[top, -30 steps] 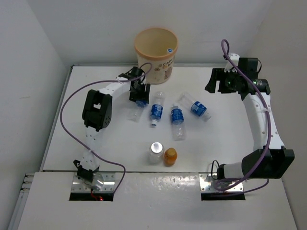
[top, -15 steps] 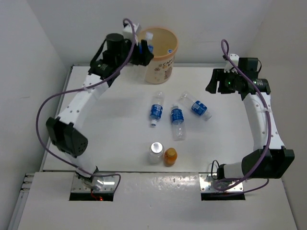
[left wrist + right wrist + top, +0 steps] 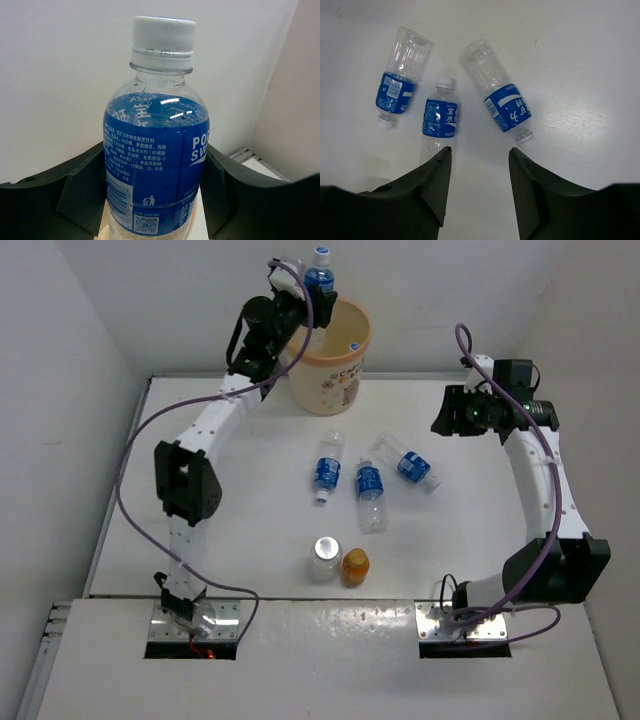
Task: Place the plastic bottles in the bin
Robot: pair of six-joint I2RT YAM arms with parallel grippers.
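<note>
My left gripper [image 3: 305, 285] is shut on a blue-labelled bottle [image 3: 319, 272], held upright above the rim of the cream bin [image 3: 326, 358] at the back; the bottle fills the left wrist view [image 3: 156, 165] between the fingers [image 3: 80, 195]. Three blue-labelled bottles lie on the table: [image 3: 326, 469], [image 3: 370, 491], [image 3: 409, 465]; they also show in the right wrist view as [image 3: 400, 75], [image 3: 440, 117], [image 3: 501, 97]. A silvery-topped bottle [image 3: 326, 558] and an orange one [image 3: 355, 566] stand near the front. My right gripper [image 3: 479, 152] is open, high above the lying bottles.
A bottle cap [image 3: 354, 343] shows inside the bin. Grey walls close in the table on the left, back and right. The arm bases sit at the near edge.
My left arm picked a blue-labelled bottle off the table near the bin, lifted it and carried it up over the bin's rim. The right arm has barely moved.
</note>
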